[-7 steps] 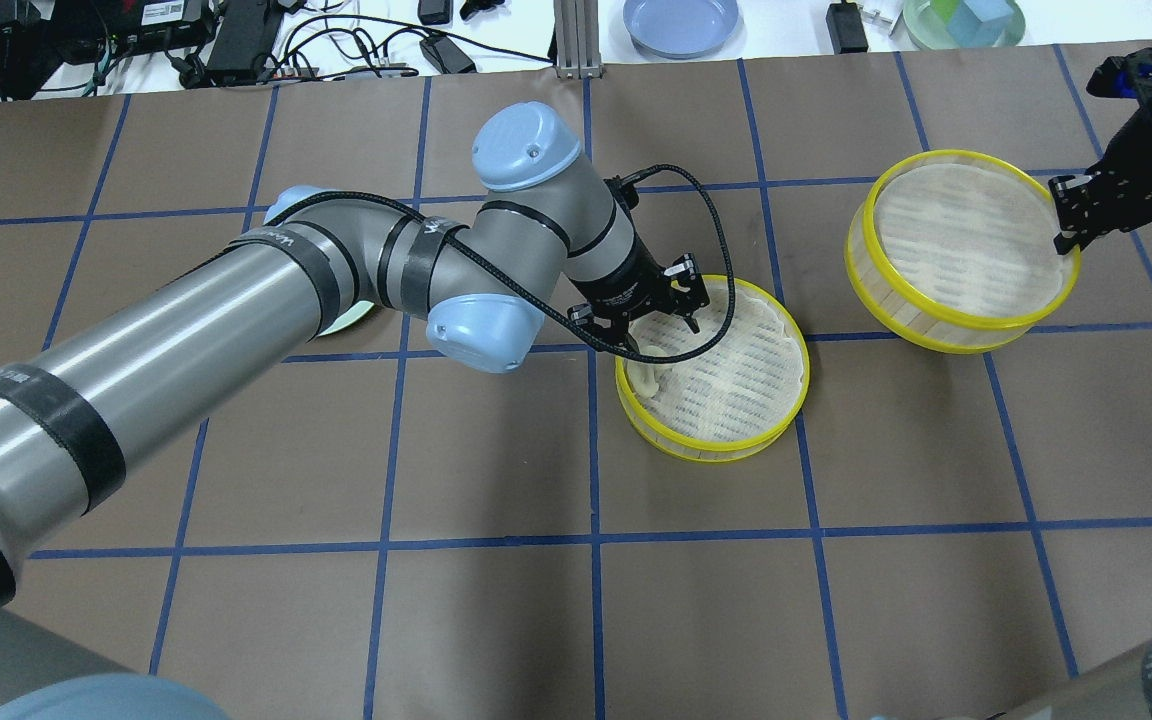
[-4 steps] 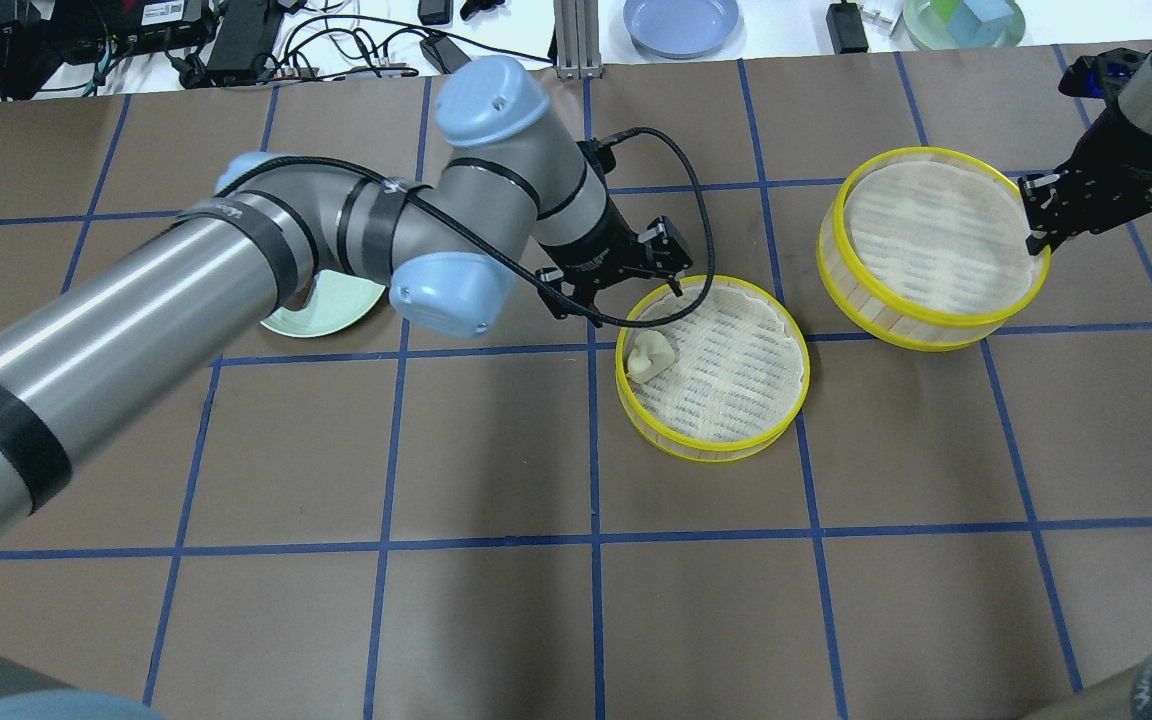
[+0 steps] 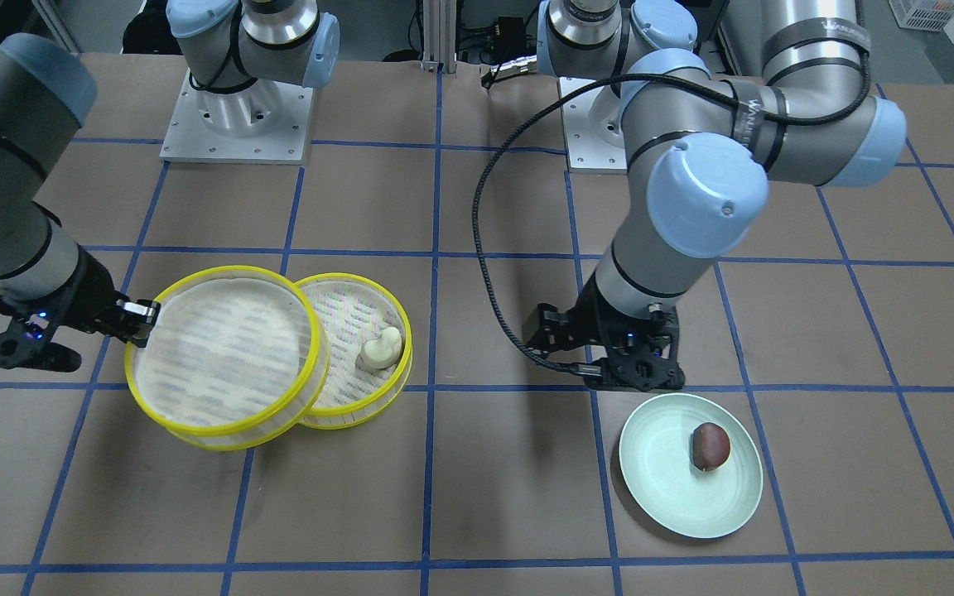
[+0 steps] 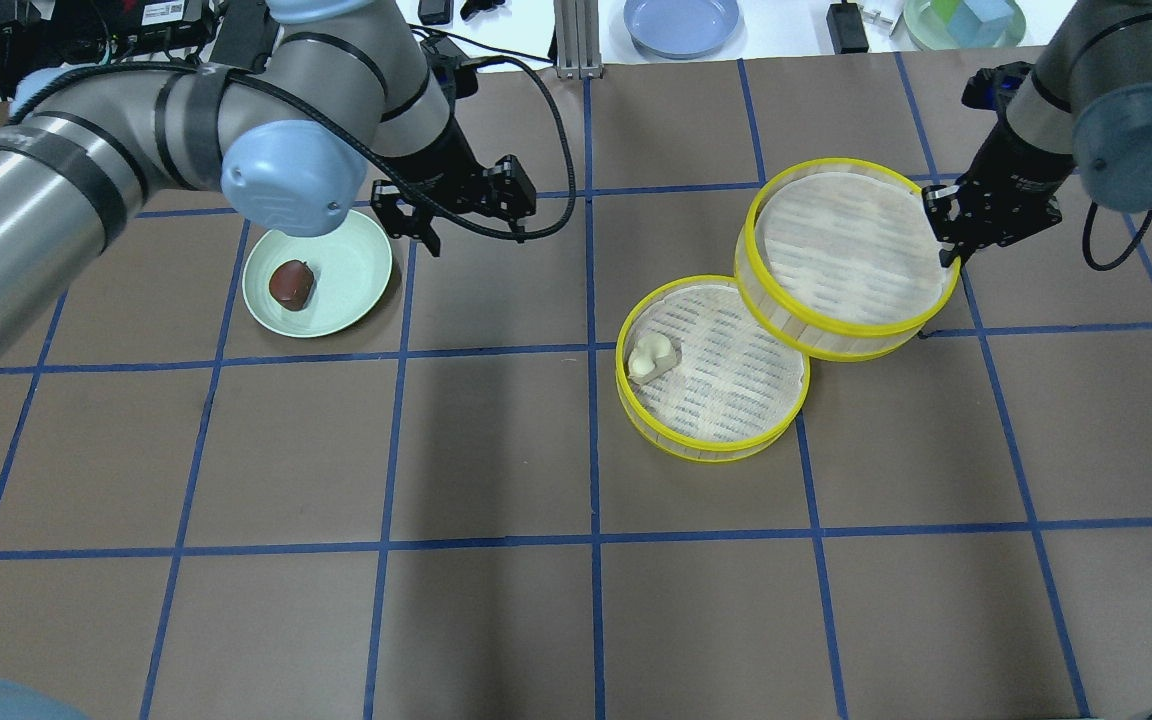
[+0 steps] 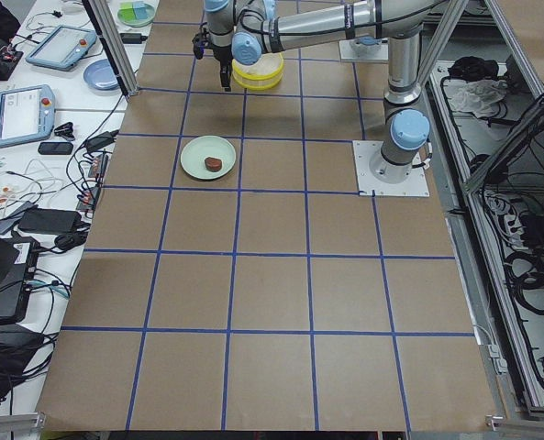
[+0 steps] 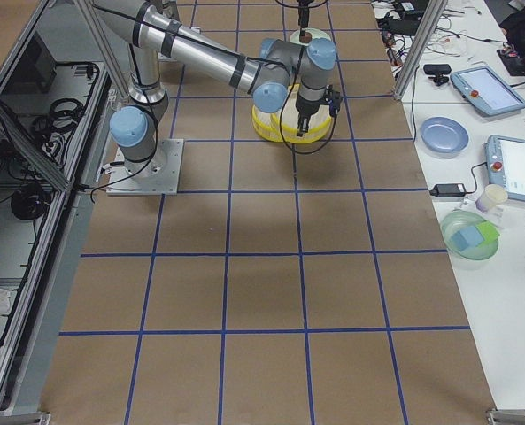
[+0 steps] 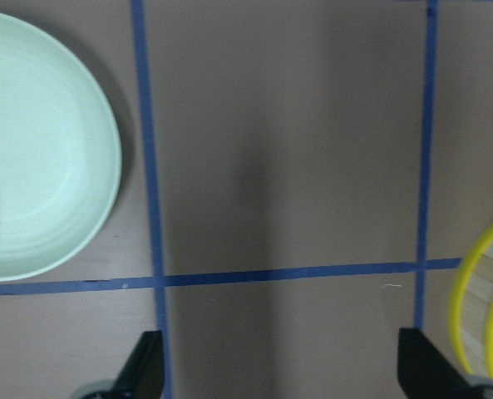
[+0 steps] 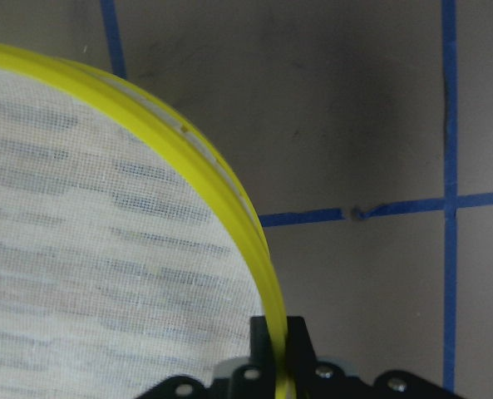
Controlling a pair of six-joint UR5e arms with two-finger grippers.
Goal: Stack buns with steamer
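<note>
A cream-white bun [image 4: 651,357] [image 3: 382,349] lies at the left edge of a yellow-rimmed steamer tray [image 4: 726,400] [image 3: 353,306] on the table. My right gripper [image 4: 941,245] [image 3: 142,323] [image 8: 279,349] is shut on the rim of a second steamer tray [image 4: 846,250] [image 3: 220,356], held raised and overlapping the first tray's far right rim. A dark reddish-brown bun [image 4: 291,282] [image 3: 710,445] sits on a pale green plate [image 4: 366,260] [image 3: 659,488]. My left gripper [image 4: 456,215] [image 7: 283,374] is open and empty, just right of the plate.
A blue plate [image 4: 681,22], a green bowl [image 4: 961,20] and cables lie beyond the table's far edge. Blue tape lines grid the brown table. The left wrist view shows the plate [image 7: 55,166] at left and a yellow tray rim [image 7: 479,316] at right.
My left gripper left the cream bun in the tray and moved left to beside the plate. My right gripper carried the second tray left, over the first tray's edge.
</note>
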